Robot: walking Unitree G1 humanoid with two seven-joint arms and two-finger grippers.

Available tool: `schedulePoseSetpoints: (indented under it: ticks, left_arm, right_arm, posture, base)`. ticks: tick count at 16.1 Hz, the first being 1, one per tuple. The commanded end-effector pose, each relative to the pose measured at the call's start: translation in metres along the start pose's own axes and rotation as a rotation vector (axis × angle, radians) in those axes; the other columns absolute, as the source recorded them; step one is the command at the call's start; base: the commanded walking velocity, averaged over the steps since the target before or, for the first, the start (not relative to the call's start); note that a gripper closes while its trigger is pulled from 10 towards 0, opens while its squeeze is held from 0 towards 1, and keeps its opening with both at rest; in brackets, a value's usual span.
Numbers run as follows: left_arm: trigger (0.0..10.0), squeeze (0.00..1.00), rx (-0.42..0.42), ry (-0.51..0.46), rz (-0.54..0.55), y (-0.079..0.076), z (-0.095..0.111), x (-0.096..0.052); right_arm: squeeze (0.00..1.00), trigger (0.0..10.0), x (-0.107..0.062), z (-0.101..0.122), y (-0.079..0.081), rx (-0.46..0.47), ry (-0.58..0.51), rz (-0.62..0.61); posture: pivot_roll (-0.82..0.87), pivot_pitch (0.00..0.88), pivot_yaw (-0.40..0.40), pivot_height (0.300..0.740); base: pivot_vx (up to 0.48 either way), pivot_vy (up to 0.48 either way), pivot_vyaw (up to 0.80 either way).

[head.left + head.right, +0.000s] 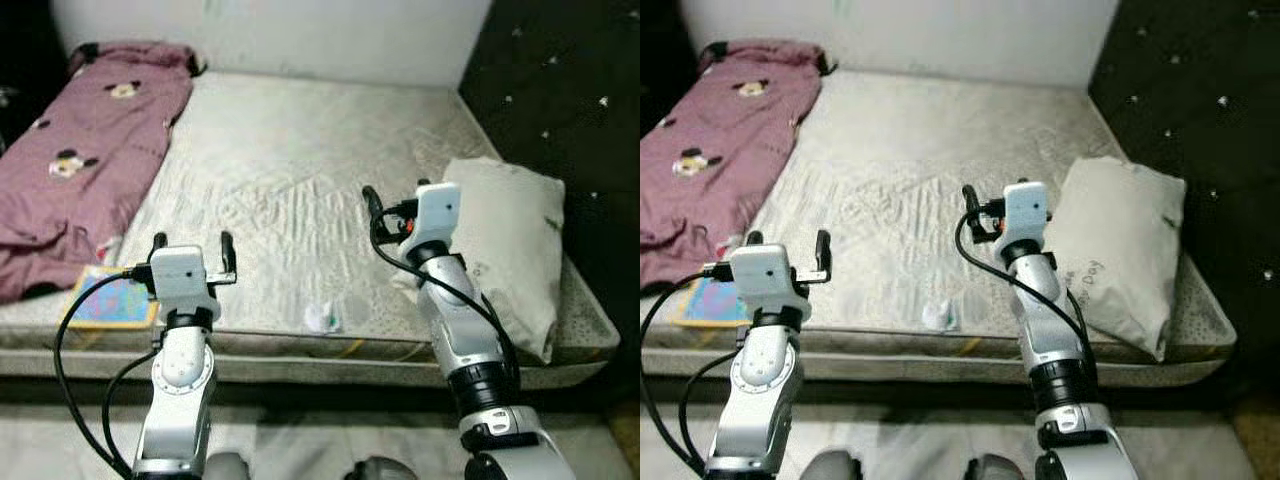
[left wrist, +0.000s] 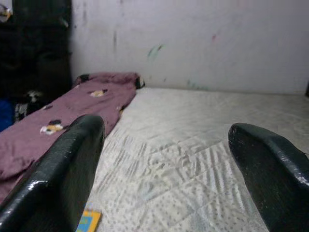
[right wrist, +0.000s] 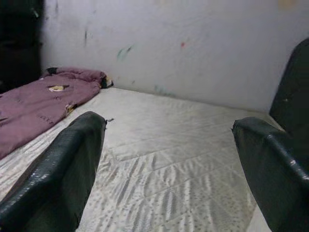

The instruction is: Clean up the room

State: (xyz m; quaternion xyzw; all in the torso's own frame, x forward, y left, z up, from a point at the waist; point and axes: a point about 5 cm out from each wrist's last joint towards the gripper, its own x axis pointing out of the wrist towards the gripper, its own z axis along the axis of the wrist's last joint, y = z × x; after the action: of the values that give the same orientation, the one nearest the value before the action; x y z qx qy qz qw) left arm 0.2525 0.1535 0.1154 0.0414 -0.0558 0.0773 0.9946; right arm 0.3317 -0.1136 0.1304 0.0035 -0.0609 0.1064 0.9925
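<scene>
Robot arms hover over the near edge of a bare mattress (image 1: 300, 170) as a room tidy-up stands unfinished: the left end effector (image 1: 192, 246) hangs with its fingers spread wide above the near left part of the bed, the right end effector (image 1: 385, 205) likewise spread and holding nothing, just beside a grey pillow (image 1: 510, 245) lying along the right edge. A small crumpled white scrap (image 1: 322, 318) sits at the near edge between the two arms, a colourful picture book (image 1: 108, 297) lies at the near left corner, partly tucked against a rumpled maroon cartoon-print blanket (image 1: 85, 140) running up the left side. Risk from here appears to lie in the scrap's light, flimsy form: a descending finger could nudge it off the near edge onto the floor, or the fingers could pinch the mattress cover along with it. The right arm's dangling black cable (image 1: 420, 270) could also drag across the pillow.
</scene>
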Motion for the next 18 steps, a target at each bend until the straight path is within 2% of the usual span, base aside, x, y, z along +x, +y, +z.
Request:
schedulePoseSetpoints:
  ticks: [1, 10, 18]
  left_arm:
    - [10.0, 0.0, 0.012, -0.006, 0.009, 0.0051, 0.0009, -0.0004]
    - [10.0, 0.0, -0.008, -0.018, -0.01, 0.0053, 0.0025, -0.0011]
    - [10.0, 0.0, -0.011, -0.019, -0.021, 0.0038, 0.0026, -0.0017]
  right_arm:
    - [0.0, 10.0, 0.003, 0.0037, 0.0055, 0.001, -0.012, 0.014]
    - [0.0, 10.0, 0.0028, 0.0029, 0.0066, 0.0, -0.008, 0.017]
    - [0.0, 10.0, 0.0029, 0.0033, 0.0058, -0.005, -0.01, 0.015]
  posture:
    - [0.02, 0.016, -0.094, 0.74]
    - [0.02, 0.017, -0.09, 0.74]
    - [0.02, 0.015, -0.094, 0.74]
  base:
    - [0.0, 0.0, 0.0]
    - [0.0, 0.0, 0.0]
    - [0.262, 0.0, 0.0]
